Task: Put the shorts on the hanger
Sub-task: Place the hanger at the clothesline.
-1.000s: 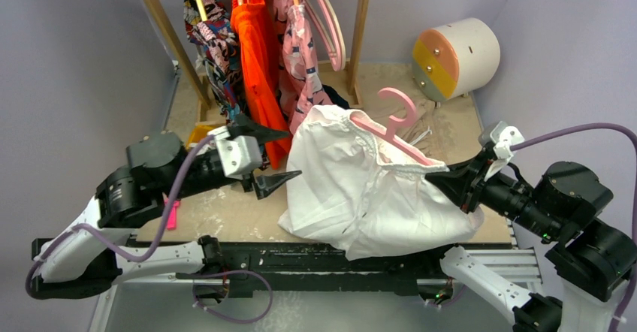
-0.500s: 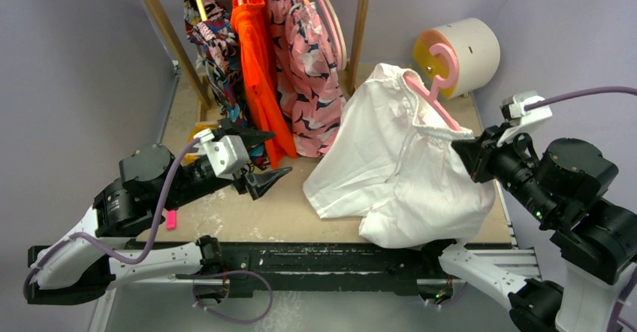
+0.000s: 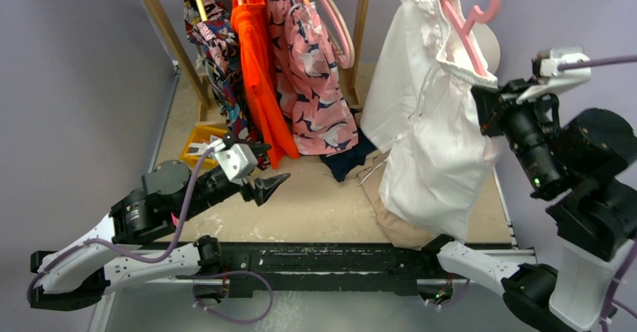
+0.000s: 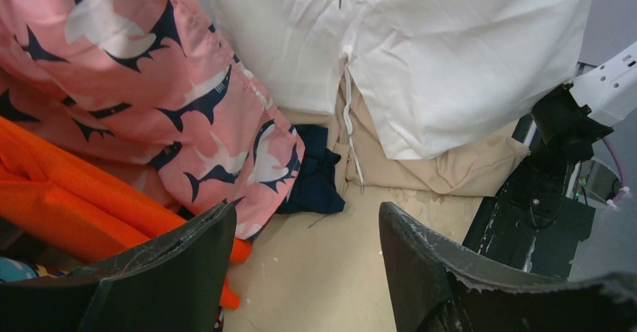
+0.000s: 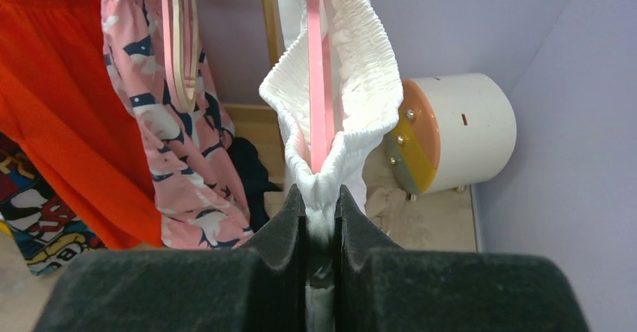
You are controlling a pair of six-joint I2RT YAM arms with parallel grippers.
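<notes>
The white shorts [image 3: 428, 129] hang on the pink hanger [image 3: 469, 24], lifted high above the table at the right. My right gripper [image 3: 481, 99] is shut on the gathered waistband and the end of the hanger arm; in the right wrist view the waistband [image 5: 353, 84] and the pink hanger [image 5: 319, 84] rise from between the pads [image 5: 289, 219]. The shorts also show in the left wrist view [image 4: 451, 54], drawstrings dangling. My left gripper [image 3: 263, 168] is open and empty, well above the table at the left near the rack; its jaws stand wide apart in the left wrist view [image 4: 304, 230].
A wooden rack [image 3: 359, 24] at the back holds a patterned garment [image 3: 210, 31], orange shorts [image 3: 255, 61], pink shark-print shorts [image 3: 308, 84] and spare pink hangers [image 3: 334, 24]. A tan garment [image 3: 402, 230] and a navy one [image 3: 345, 159] lie on the table. A white drum [image 5: 458, 133] stands back right.
My right gripper has lifted the hanger and shorts off the table, up and toward the back right. My left gripper has drawn back and down toward the near left, still open.
</notes>
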